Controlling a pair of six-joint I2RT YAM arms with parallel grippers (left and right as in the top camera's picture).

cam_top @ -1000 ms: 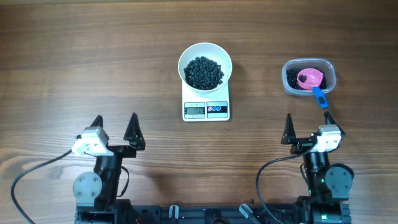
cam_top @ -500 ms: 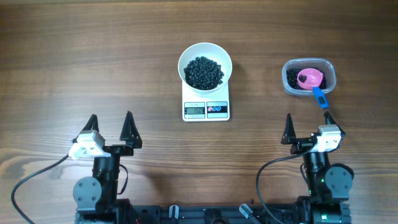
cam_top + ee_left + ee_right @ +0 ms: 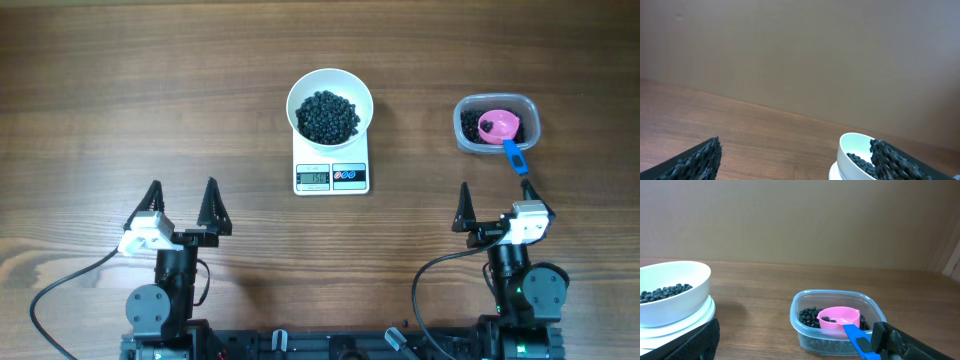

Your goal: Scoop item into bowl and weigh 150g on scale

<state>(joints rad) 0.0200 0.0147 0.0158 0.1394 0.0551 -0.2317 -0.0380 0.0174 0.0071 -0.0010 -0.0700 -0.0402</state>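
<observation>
Short of the scale (image 3: 331, 166), left end effector (image 3: 182, 185) and right end effector (image 3: 495, 188) gape wide, empty.

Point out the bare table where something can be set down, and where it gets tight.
Widest bare table: everything left of the bowl and scale, beyond the left gripper. Also free: the strip between scale and tub, and the middle front between both grippers. Tight: between the scoop handle and the right gripper.
</observation>
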